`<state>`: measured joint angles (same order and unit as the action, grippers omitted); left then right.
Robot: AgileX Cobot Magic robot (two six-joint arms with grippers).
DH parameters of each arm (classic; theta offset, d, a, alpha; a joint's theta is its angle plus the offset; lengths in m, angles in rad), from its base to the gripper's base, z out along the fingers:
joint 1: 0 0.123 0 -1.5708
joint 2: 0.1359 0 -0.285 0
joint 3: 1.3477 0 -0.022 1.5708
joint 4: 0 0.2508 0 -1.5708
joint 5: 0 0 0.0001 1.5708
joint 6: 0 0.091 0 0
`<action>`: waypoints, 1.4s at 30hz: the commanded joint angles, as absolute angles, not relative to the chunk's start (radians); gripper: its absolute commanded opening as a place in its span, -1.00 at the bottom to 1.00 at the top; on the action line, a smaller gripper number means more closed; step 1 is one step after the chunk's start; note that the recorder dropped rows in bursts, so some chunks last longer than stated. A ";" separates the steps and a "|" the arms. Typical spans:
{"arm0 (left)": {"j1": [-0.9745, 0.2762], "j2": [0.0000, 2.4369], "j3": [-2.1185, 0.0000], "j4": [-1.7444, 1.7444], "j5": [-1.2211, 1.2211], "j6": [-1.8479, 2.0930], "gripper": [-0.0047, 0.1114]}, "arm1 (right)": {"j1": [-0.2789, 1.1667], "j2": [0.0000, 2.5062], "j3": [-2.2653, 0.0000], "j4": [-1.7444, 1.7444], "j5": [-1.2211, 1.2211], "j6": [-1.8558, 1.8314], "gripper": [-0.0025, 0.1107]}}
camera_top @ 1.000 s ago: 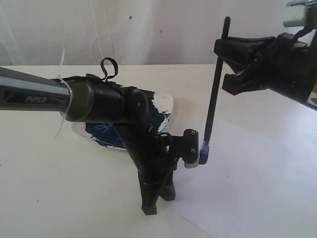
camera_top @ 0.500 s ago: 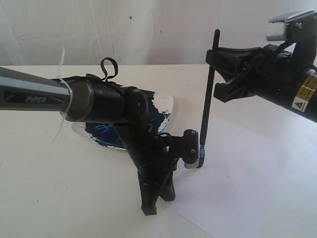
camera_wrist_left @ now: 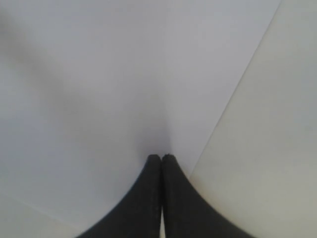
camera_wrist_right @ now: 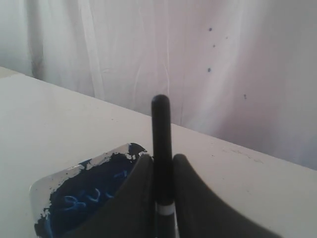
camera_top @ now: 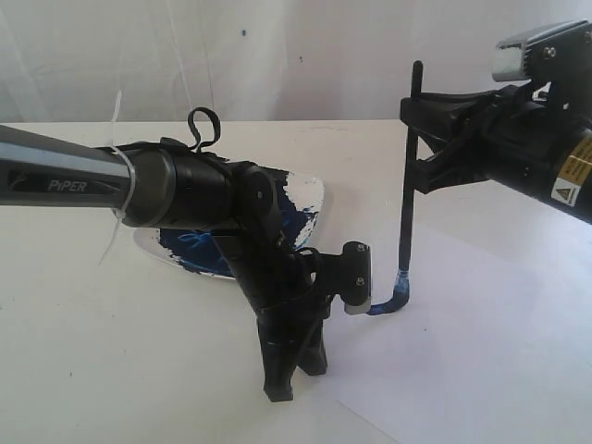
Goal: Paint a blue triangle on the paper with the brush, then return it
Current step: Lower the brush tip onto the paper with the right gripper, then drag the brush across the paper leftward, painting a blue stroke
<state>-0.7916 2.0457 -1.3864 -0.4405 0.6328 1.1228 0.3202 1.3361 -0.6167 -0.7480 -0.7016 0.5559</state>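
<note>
From outside, we see the right gripper (camera_top: 416,139) pinching the brush (camera_top: 405,222) upright. Its blue tip touches the paper (camera_top: 481,351) at the end of a short blue line (camera_top: 381,309). The left gripper (camera_top: 294,377) stands on the paper near its edge.

The left wrist camera shows its fingers (camera_wrist_left: 151,198) pressed together, holding nothing.

The right wrist camera shows fingers (camera_wrist_right: 136,198) squeezing the brush, with the blue dish (camera_wrist_right: 84,196) just past them.

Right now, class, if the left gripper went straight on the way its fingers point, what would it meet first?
The large white sheet of paper, just inside its edge; the shut left gripper points down at it and may already touch it.
</note>
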 commanded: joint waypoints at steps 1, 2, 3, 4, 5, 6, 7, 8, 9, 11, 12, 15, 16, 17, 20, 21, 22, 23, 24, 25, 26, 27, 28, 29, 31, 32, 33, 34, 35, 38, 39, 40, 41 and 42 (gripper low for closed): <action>-0.798 2.049 -1.387 -0.448 0.658 1.123 -0.92 | 0.317 1.323 -0.618 -0.688 -0.638 0.488 -0.96; -0.798 2.049 -1.387 -0.448 0.658 1.123 -0.92 | 0.317 1.319 -0.618 -0.673 -0.627 0.477 -0.96; -0.798 2.049 -1.387 -0.448 0.658 1.123 -0.92 | 0.317 1.317 -0.618 -0.660 -0.614 0.462 -0.96; -0.798 2.049 -1.387 -0.448 0.658 1.123 -0.92 | 0.317 1.317 -0.618 -0.649 -0.601 0.443 -0.96; -0.798 2.049 -1.387 -0.448 0.658 1.123 -0.92 | 0.317 1.314 -0.618 -0.637 -0.589 0.434 -0.96; -0.798 2.049 -1.387 -0.448 0.658 1.123 -0.92 | 0.317 1.312 -0.618 -0.619 -0.580 0.417 -0.96; -0.798 2.049 -1.387 -0.448 0.658 1.123 -0.92 | 0.317 1.308 -0.618 -0.611 -0.572 0.402 -0.96; -0.798 2.049 -1.387 -0.448 0.658 1.123 -0.92 | 0.317 1.306 -0.618 -0.600 -0.568 0.390 -0.96; -0.798 2.049 -1.387 -0.448 0.658 1.123 -0.92 | 0.317 1.304 -0.618 -0.590 -0.566 0.381 -0.96; -0.798 2.049 -1.387 -0.448 0.658 1.123 -0.92 | 0.317 1.295 -0.618 -0.576 -0.555 0.358 -0.96; -0.798 2.049 -1.387 -0.448 0.658 1.123 -0.92 | 0.317 1.291 -0.618 -0.574 -0.548 0.354 -0.96; -0.798 2.049 -1.387 -0.448 0.658 1.123 -0.92 | 0.317 1.286 -0.618 -0.572 -0.530 0.338 -0.96; -0.798 2.049 -1.387 -0.448 0.658 1.123 -0.92 | 0.317 1.286 -0.618 -0.572 -0.530 0.338 -0.96; -0.798 2.049 -1.387 -0.448 0.658 1.123 -0.92 | 0.317 1.286 -0.618 -0.572 -0.531 0.336 -0.96; -0.798 2.049 -1.387 -0.448 0.658 1.123 -0.92 | 0.317 1.286 -0.618 -0.572 -0.531 0.336 -0.96; -0.798 2.049 -1.387 -0.448 0.658 1.123 -0.92 | 0.317 1.284 -0.618 -0.572 -0.531 0.336 -0.96; -0.798 2.049 -1.387 -0.448 0.658 1.123 -0.92 | 0.317 1.281 -0.618 -0.572 -0.531 0.336 -0.96; -0.798 2.049 -1.387 -0.448 0.658 1.123 -0.92 | 0.317 1.276 -0.618 -0.572 -0.531 0.336 -0.96; -0.798 2.049 -1.387 -0.448 0.658 1.123 -0.92 | 0.317 1.266 -0.618 -0.572 -0.531 0.336 -0.96; -0.798 2.049 -1.387 -0.448 0.658 1.123 -0.92 | 0.317 1.255 -0.618 -0.572 -0.531 0.336 -0.96; -0.798 2.049 -1.387 -0.448 0.658 1.123 -0.92 | 0.317 1.242 -0.618 -0.572 -0.531 0.344 -0.96; -0.798 2.049 -1.387 -0.448 0.658 1.123 -0.92 | 0.317 1.231 -0.618 -0.572 -0.531 0.352 -0.96; -0.798 2.049 -1.387 -0.448 0.658 1.123 -0.92 | 0.317 1.214 -0.618 -0.572 -0.528 0.372 -0.96; -0.798 2.049 -1.387 -0.448 0.658 1.123 -0.92 | 0.317 1.195 -0.616 -0.572 -0.527 0.391 -0.96; -0.798 2.049 -1.387 -0.448 0.658 1.123 -0.92 | 0.317 1.163 -0.607 -0.572 -0.530 0.427 -0.96; -0.798 2.049 -1.387 -0.448 0.658 1.123 -0.92 | 0.317 1.146 -0.601 -0.570 -0.535 0.431 -0.96; -0.798 2.049 -1.387 -0.448 0.658 1.123 -0.92 | 0.319 1.129 -0.592 -0.560 -0.535 0.431 -0.96; -0.798 2.049 -1.387 -0.448 0.658 1.123 -0.92 | 0.319 1.113 -0.580 -0.524 -0.535 0.435 -0.96; -0.798 2.049 -1.387 -0.448 0.654 1.123 -0.92 | 0.319 1.098 -0.565 -0.477 -0.536 0.436 -0.96; -0.798 2.049 -1.387 -0.448 0.654 1.123 -0.92 | 0.319 1.059 -0.511 -0.367 -0.560 0.424 -0.96; -0.798 2.049 -1.387 -0.448 0.654 1.123 -0.92 | 0.319 1.048 -0.493 -0.335 -0.578 0.424 -0.96; -0.798 2.049 -1.387 -0.448 0.654 1.123 -0.92 | 0.319 1.043 -0.479 -0.315 -0.592 0.424 -0.96; -0.798 2.049 -1.387 -0.448 0.654 1.123 -0.92 | 0.319 1.034 -0.466 -0.303 -0.601 0.424 -0.96; -0.798 2.049 -1.387 -0.448 0.654 1.123 -0.92 | 0.319 1.028 -0.459 -0.299 -0.604 0.424 -0.96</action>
<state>-0.7916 2.0457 -1.3864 -0.4405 0.6328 1.1228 0.3202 1.0492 -0.4857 -0.3471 -0.5665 0.4264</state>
